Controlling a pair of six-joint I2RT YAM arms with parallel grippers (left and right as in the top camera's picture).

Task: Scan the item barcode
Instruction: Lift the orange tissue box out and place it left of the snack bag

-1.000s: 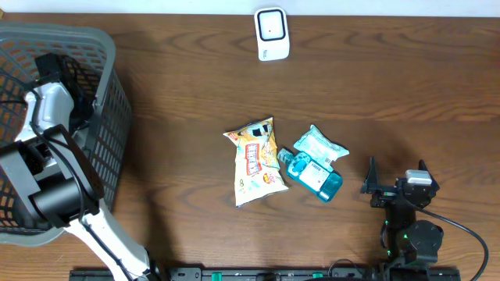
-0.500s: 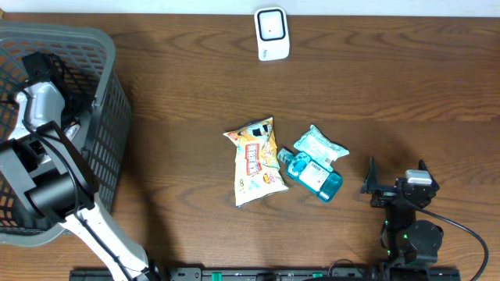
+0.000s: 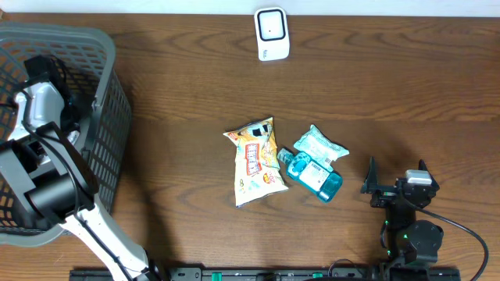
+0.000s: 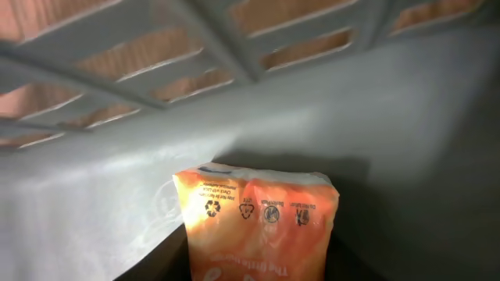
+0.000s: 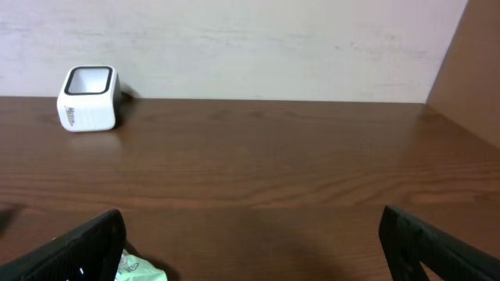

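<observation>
Inside the basket (image 3: 109, 94) at far left, clamp squarely across the orange packet (image 4: 258, 226) before lifting, with the left gripper partly closed and the right gripper (image 5: 262, 250) spread wide, empty.

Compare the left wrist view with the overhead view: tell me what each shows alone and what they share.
Left wrist only: an orange packet printed with recycling symbols. Overhead only: the white scanner, a yellow snack bag, a teal bottle and a teal pouch. Shared: the grey basket, which the wrist camera sees from inside.
</observation>
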